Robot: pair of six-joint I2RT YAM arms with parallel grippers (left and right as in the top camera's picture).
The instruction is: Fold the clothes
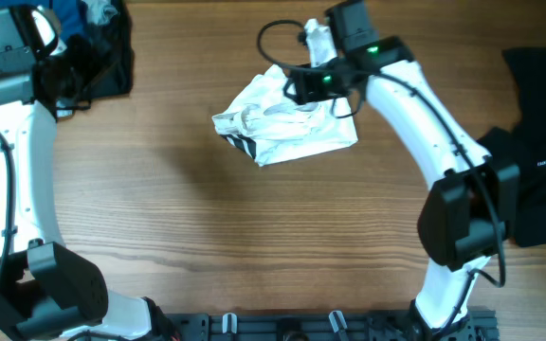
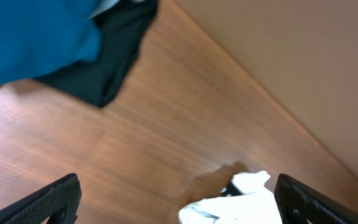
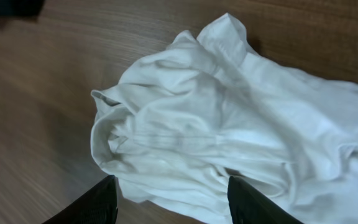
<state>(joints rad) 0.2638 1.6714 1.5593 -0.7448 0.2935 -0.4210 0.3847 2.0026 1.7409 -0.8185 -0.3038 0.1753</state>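
Heads up: your white shirt sits in a crumpled lump at the far middle of the surface, with its striped bit poking out at the near-left corner. Your right fingers hang right over it, partly spread with nothing pinched between them. Your left fingers are spread wide and empty, over by the pile in the far-left corner. My worry is that the shirt is bunched in layers, so closing on the nearest ridge probably grabs several folds at once. Then you'd drag the whole wad instead of opening it out. Your left arm is also well away, so a one-handed pull likely twists the cloth. Count: one white shirt, one black top with a small logo on the right, and one blue piece plus one black piece in the pile. There may be more buried, can't tell.
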